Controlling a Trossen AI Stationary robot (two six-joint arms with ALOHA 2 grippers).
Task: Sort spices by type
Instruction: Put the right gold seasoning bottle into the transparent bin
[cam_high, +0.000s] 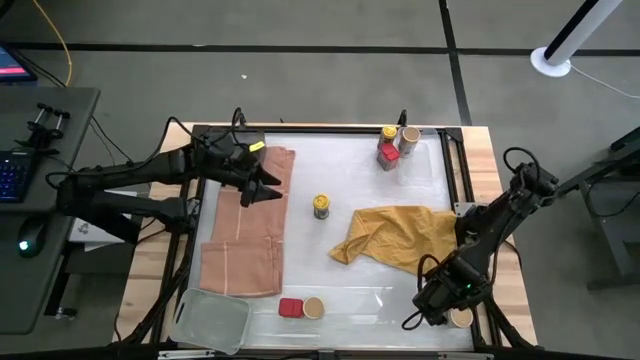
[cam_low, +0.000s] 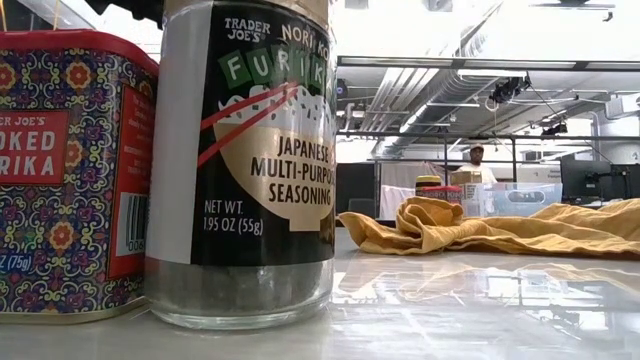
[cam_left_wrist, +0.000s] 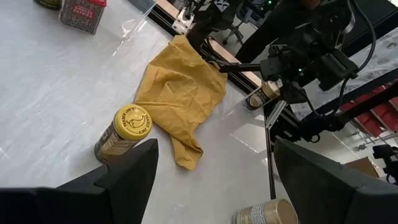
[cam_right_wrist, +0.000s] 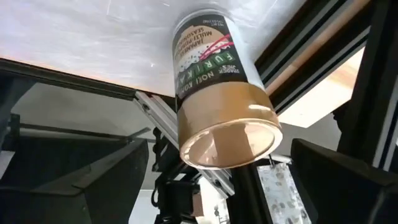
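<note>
I see a clear tray (cam_high: 212, 322) at the tabletop's (cam_high: 340, 170) near left corner; I cannot tell if it holds anything. Counting spices: two yellow-capped jars, one mid-table (cam_high: 321, 206) and one at the far edge (cam_high: 389, 133); three tan-topped jars, at the far edge (cam_high: 410, 136), by the near edge (cam_high: 314, 308), and at the near right corner (cam_high: 461, 317); two red tins (cam_high: 290, 308) (cam_high: 388, 153). My right jaws (cam_high: 440, 305) stand spread just beside the corner jar, its tan lid toward them, not touching. My left jaws (cam_high: 262, 180) stand spread over a pink cloth (cam_high: 245, 235), apart from the mid-table jar. A yellow cloth (cam_high: 400, 235) lies between.
</note>
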